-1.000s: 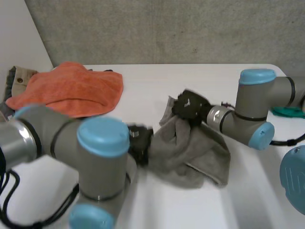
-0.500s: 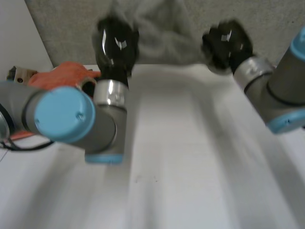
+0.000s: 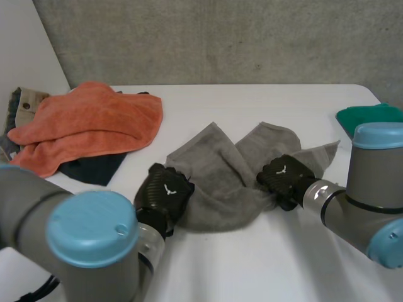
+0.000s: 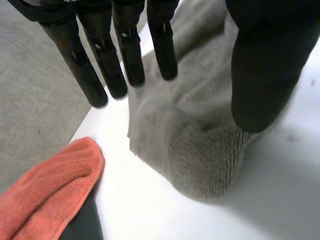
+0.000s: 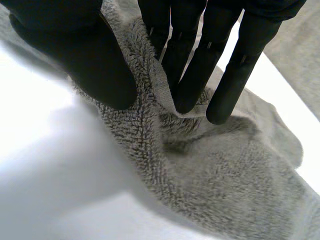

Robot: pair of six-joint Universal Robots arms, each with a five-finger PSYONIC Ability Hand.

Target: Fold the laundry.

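Left hand (image 3: 165, 192): fingers straight and spread over the near-left corner of the crumpled grey terry towel (image 3: 217, 182), gripping nothing. Right hand (image 3: 284, 179): straight fingers and thumb pinching a fold at the towel's right end.

Risk: the towel lies twisted mid-table, so folding it now would trap creases.

Thick looped pile, flat hem. Beyond: a rumpled orange terry towel (image 3: 94, 119).
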